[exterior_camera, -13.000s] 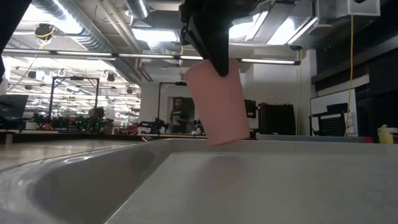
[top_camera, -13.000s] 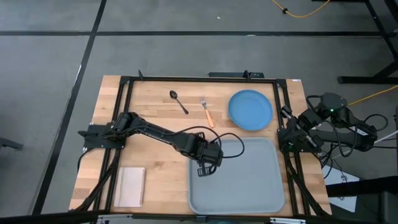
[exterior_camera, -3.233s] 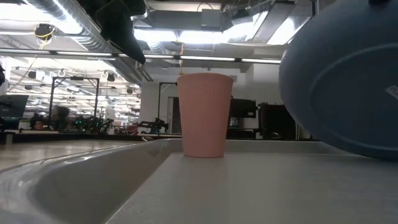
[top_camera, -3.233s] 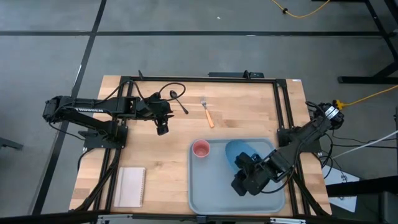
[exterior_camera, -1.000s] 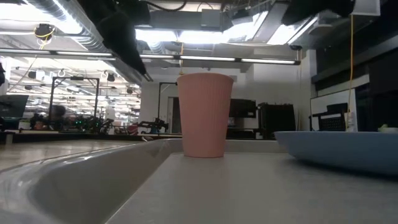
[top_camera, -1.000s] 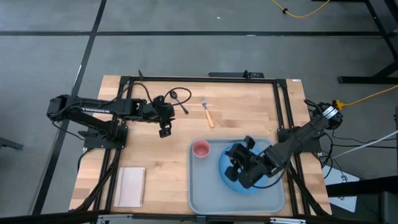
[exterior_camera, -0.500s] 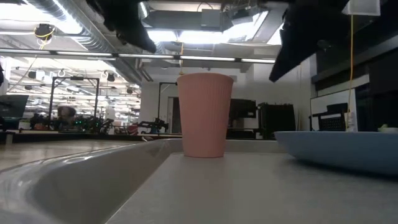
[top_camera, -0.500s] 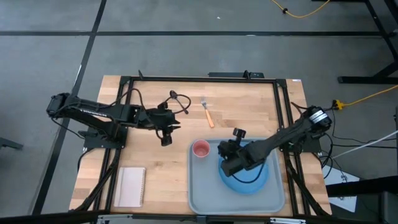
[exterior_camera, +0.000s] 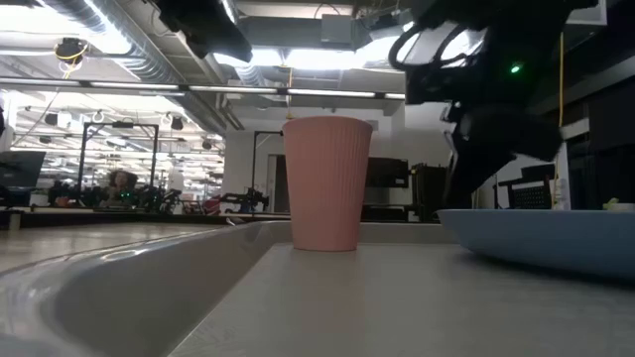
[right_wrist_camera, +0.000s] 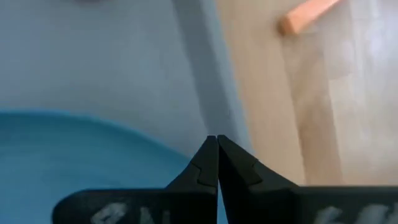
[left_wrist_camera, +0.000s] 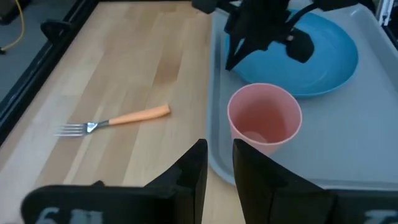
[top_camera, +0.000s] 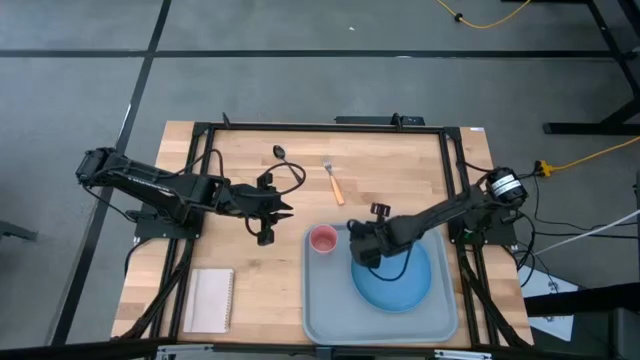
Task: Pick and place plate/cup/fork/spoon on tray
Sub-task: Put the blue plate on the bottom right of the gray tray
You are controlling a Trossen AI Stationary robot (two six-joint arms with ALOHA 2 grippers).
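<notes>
- The plate (top_camera: 395,278) now lies flat in the tray (top_camera: 325,315) beside the cup (top_camera: 323,239); a second ago the right claw (top_camera: 362,243) was over it, and it is still low above the plate's edge, fingers together, holding nothing.
- The left claw (top_camera: 266,237) (a narrow gap between its fingers, empty) hovers over the bench (top_camera: 400,160).
- Fork (top_camera: 333,180) and spoon (top_camera: 280,153) remain on the bench.

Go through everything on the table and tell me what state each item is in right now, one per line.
plate: lying flat on the tray, not held.
cup: upright and empty on the tray, beside the plate.
fork: lying on the table, off the tray.
spoon: on the table, partly hidden by a cable.
tray: holds plate and cup only.
left pincer: narrow gap, holding nothing.
right pincer: shut, empty, above the plate's edge.
</notes>
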